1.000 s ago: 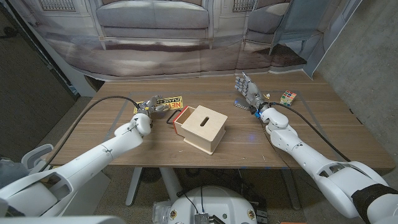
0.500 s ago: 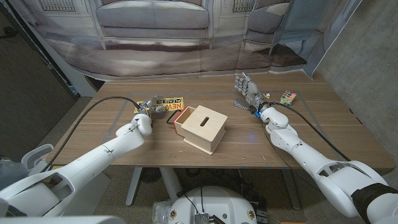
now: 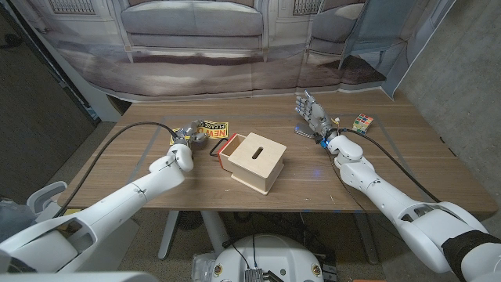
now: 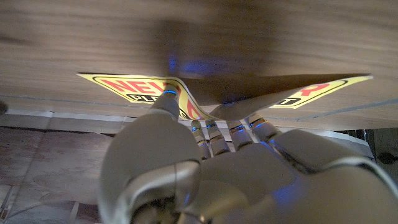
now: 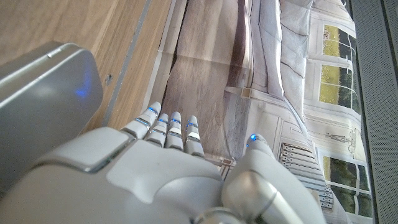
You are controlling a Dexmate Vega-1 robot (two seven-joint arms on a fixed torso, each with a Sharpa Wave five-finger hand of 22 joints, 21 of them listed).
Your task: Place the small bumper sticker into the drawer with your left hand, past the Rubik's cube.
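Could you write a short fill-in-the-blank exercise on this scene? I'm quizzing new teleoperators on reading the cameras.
1. The bumper sticker is gripped by the robot's ____ hand.
2. The sticker's background colour is ____.
3. The Rubik's cube lies on the table beside the robot's ____ hand.
4. The wooden box has a ____ drawer pulled open.

Missing words: left; yellow; right; red
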